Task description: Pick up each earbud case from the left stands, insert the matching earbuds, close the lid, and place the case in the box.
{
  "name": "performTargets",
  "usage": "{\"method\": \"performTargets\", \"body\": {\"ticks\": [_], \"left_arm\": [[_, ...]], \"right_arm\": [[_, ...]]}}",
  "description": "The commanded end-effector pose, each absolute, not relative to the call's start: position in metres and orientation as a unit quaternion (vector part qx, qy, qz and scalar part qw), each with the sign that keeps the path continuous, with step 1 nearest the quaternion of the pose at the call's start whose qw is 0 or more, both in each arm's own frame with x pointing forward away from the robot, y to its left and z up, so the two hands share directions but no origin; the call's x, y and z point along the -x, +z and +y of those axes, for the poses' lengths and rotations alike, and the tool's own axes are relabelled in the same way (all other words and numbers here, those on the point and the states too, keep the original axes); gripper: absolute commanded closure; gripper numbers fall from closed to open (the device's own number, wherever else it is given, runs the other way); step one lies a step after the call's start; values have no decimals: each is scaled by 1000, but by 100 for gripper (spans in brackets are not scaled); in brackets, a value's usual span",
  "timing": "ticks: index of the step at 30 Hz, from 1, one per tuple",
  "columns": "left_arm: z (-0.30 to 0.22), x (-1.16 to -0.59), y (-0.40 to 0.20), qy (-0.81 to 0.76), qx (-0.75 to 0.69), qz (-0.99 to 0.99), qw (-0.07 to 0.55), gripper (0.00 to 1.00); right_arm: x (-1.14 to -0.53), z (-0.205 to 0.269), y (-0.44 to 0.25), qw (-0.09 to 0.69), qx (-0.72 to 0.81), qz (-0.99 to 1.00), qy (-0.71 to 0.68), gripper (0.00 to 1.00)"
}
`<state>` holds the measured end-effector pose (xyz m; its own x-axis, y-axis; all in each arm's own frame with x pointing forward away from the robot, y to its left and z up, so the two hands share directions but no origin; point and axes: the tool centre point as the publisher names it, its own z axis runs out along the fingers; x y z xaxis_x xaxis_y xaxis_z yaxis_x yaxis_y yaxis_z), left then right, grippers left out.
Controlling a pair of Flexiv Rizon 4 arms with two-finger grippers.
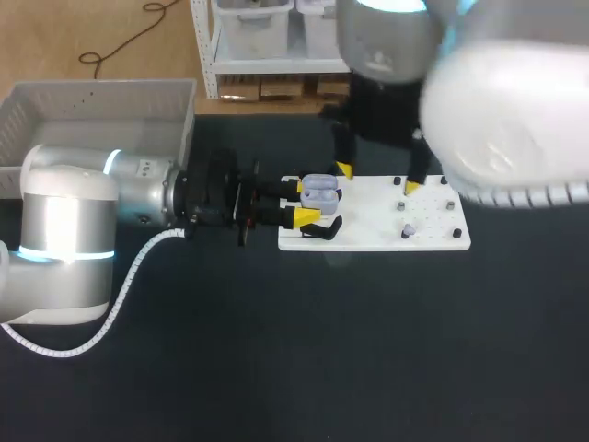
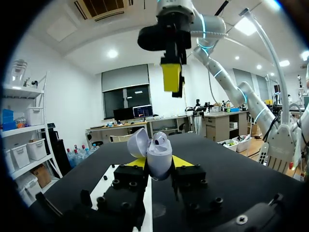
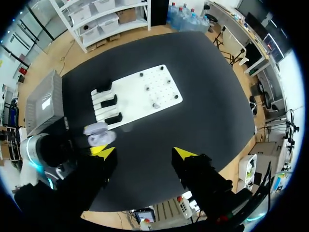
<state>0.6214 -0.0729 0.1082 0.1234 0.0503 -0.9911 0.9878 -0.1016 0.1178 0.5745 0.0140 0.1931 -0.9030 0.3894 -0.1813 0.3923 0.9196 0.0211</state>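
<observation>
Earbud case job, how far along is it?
Done: one earbud case is off the stands, clamped in the left gripper, lid open. In hand: right gripper hovers open over the table. Left: second earbud in, lid shut, case into the box.

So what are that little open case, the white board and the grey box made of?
The earbud case is likely smooth plastic, pale lilac-grey with a soft sheen. The white board looks like matte rigid plastic or painted metal: flat, with no glare. The box is probably moulded grey plastic, judging by its perforated-looking walls.
</observation>
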Motion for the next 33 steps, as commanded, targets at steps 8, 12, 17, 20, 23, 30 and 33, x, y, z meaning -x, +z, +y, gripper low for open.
{"method": "performTargets", "body": {"ticks": [8, 12, 17, 20, 23, 30, 33], "left_arm": [[-73, -621, 108, -478, -567, 458, 490, 100], [-73, -621, 108, -478, -567, 458, 490, 100], [-73, -621, 108, -478, -567, 458, 490, 100], [-73, -621, 108, -478, -567, 458, 490, 100], [-73, -621, 108, -478, -567, 458, 490, 100], [-73, -621, 108, -478, -567, 458, 490, 100], [-73, -621, 108, -478, -567, 458, 490, 100]], "right_arm": [[-581, -21, 151, 130, -168, 966, 148, 29], [-589, -27, 135, 124, -160, 970, 137, 35], [-599, -32, 114, 122, -166, 973, 107, 37], [-602, -30, 101, 116, -163, 976, 88, 42], [-606, -30, 90, 108, -164, 978, 77, 50], [-614, -35, 67, 89, -173, 979, 54, 52], [-618, -36, 59, 79, -180, 979, 50, 53]]}}
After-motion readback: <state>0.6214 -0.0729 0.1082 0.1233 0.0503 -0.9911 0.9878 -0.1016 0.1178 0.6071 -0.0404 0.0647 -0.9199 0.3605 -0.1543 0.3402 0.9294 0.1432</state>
